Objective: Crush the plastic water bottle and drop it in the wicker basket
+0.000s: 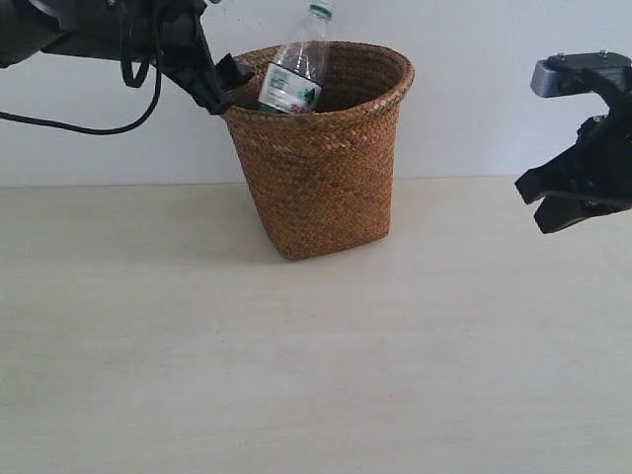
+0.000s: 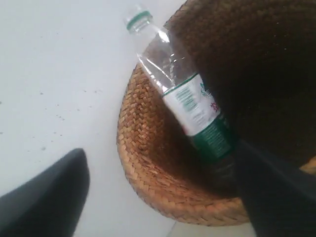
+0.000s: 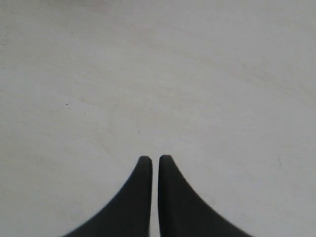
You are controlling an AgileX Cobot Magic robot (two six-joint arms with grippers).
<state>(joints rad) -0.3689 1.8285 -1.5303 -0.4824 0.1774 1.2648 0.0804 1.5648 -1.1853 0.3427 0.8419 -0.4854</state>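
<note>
The wicker basket point(image 1: 321, 168) stands at the back of the table, a little left of centre. The plastic water bottle point(image 1: 296, 74) leans inside it, base down, with its green cap poking above the far rim. In the left wrist view the bottle point(image 2: 190, 103) rests against the basket's inner wall point(image 2: 143, 163), its lower end beside one dark finger point(image 2: 276, 197). My left gripper point(image 1: 222, 84) hangs at the basket's left rim, open, its fingers wide apart and not clamping the bottle. My right gripper point(image 1: 541, 202) hovers at the far right, shut and empty, over bare table point(image 3: 155, 159).
A pale tabletop point(image 1: 296, 355) spreads in front of and around the basket. A white wall point(image 1: 474, 89) runs right behind it. The left arm's black cable point(image 1: 99, 126) hangs at the upper left.
</note>
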